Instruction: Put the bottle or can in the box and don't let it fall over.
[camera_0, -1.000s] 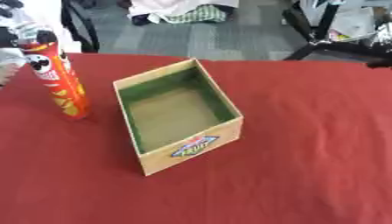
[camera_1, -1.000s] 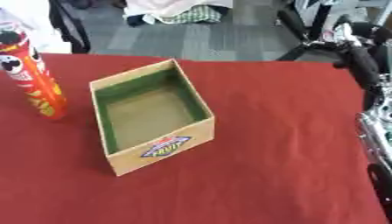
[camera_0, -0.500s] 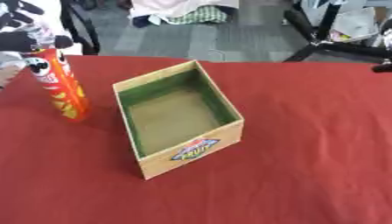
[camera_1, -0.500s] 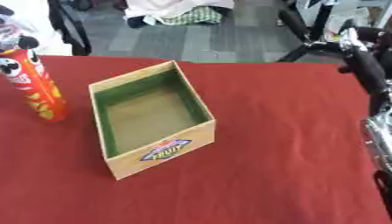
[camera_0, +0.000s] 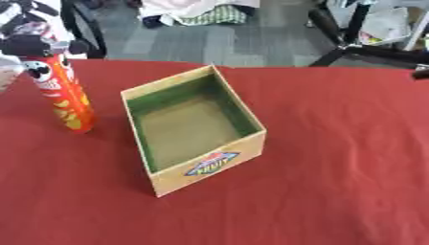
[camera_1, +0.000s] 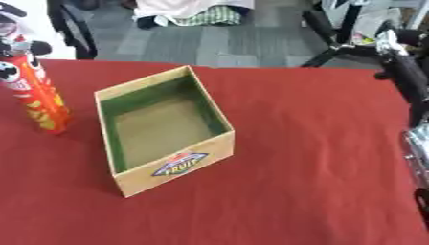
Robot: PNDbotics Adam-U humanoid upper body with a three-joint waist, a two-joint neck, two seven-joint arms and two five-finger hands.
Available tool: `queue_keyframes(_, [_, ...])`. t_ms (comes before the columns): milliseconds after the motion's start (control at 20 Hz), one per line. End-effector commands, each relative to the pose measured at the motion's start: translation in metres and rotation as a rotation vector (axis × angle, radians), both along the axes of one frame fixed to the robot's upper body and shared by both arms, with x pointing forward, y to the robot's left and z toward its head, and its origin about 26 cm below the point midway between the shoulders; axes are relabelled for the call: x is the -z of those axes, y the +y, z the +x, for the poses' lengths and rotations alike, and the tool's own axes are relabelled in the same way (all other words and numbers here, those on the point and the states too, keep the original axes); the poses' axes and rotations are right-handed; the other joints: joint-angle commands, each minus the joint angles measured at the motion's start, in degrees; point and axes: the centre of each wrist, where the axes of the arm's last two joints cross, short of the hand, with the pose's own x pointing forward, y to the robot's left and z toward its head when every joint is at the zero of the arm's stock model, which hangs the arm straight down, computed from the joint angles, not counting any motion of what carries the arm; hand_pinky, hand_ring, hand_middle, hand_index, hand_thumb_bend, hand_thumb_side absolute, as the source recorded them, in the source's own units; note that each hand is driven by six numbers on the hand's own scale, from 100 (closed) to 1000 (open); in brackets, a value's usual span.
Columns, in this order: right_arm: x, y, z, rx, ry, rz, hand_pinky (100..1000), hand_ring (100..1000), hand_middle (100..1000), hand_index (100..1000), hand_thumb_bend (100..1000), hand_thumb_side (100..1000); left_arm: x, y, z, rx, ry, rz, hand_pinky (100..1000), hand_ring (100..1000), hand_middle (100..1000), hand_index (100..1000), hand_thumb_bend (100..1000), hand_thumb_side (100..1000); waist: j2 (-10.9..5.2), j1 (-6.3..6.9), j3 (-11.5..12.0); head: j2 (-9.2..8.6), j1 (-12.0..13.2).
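Observation:
A tall orange-red can (camera_0: 65,98) stands upright on the red table, left of the box. My left hand (camera_0: 32,46) comes in from the upper left, and its black fingers are curled round the can's top. The cardboard box (camera_0: 194,128) with a green inside and a "FRUIT" label on its near wall lies open and empty at the table's middle. My right hand (camera_1: 404,76) shows only at the right edge of the right eye view, a straight black finger pointing up, well away from the box and holding nothing.
The red tablecloth (camera_0: 335,158) covers the whole table. Beyond the far edge, on the grey floor, are black stands (camera_0: 352,33) and a heap of cloth (camera_0: 197,12).
My left hand's fingers have come down and wrapped the can's top. The can and box stand where they were. The right arm has barely moved.

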Motion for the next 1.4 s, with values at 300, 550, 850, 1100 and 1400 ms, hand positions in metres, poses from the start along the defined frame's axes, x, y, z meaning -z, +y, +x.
queue_keyframes(300, [-0.0155, -0.003, -0.0024, 0.0, -0.041, -0.025, 549, 740, 764, 721, 178, 560, -0.0121, 0.002, -0.0015, -0.015, -0.036, 0.023, 947, 856, 848, 808, 982, 562, -0.05, 0.03, -0.57, -1.39, 0.31])
queue_keyframes(550, [-0.0154, -0.0047, -0.0023, 0.006, -0.04, -0.022, 548, 739, 764, 721, 176, 562, -0.0111, 0.0017, -0.0014, -0.011, -0.021, 0.043, 905, 837, 830, 800, 977, 547, 0.33, -0.01, -0.52, -1.02, 0.18])
queue_keyframes(850, [-0.0139, -0.0062, -0.0022, 0.015, -0.038, -0.014, 547, 738, 763, 721, 178, 560, -0.0148, 0.0007, -0.0043, -0.002, 0.024, 0.09, 830, 803, 812, 795, 936, 487, 0.25, -0.04, -0.16, -0.26, -0.18])
queue_keyframes(1100, [-0.0127, -0.008, -0.0023, 0.023, -0.036, -0.009, 547, 737, 762, 722, 183, 558, -0.0154, -0.0008, -0.0071, 0.017, 0.077, 0.151, 812, 797, 809, 797, 896, 445, 0.1, -0.15, 0.07, 0.17, -0.45])
queue_keyframes(1400, [-0.0118, -0.0088, -0.0024, 0.026, -0.036, -0.005, 547, 736, 761, 721, 187, 556, -0.0142, -0.0006, -0.01, 0.04, 0.137, 0.182, 779, 782, 815, 813, 863, 405, -0.11, -0.32, 0.33, 0.4, -0.65])
